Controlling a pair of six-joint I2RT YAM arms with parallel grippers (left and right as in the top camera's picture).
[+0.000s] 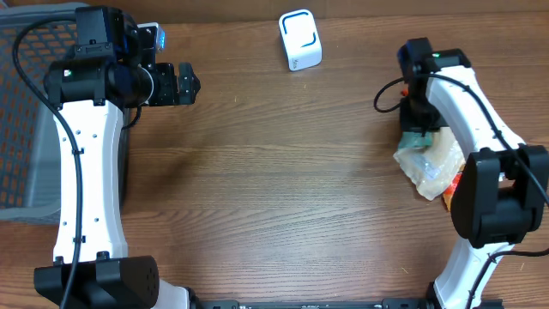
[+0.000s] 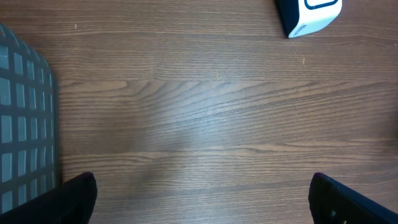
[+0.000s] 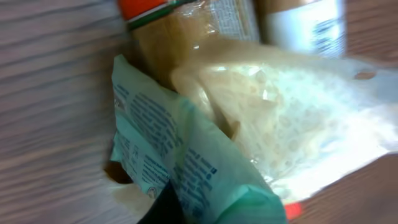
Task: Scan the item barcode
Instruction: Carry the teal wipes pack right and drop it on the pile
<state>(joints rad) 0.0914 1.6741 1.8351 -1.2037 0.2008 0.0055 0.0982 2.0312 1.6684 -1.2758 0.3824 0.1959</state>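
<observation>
Reads as brown wood grain on the table top (image 1: 274, 189): smooth, matt, with a soft sheen under the light. Looks like hard, glossy plastic on the small white box with the blue outline (image 1: 300, 40). Shows dull and matt on the grey mesh basket (image 1: 17, 129). Crinkles clear and shiny on the transparent film bag of pale noodles (image 3: 298, 124); turns thin, satin and printed on the pale green wrapper (image 3: 161, 155). Gleams smooth on the white moulded arm casings (image 1: 86, 172), matt black at the joints.

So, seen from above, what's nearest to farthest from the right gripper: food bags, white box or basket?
1. Food bags, right at the right gripper.
2. White box, top middle.
3. Basket, far left edge.
</observation>
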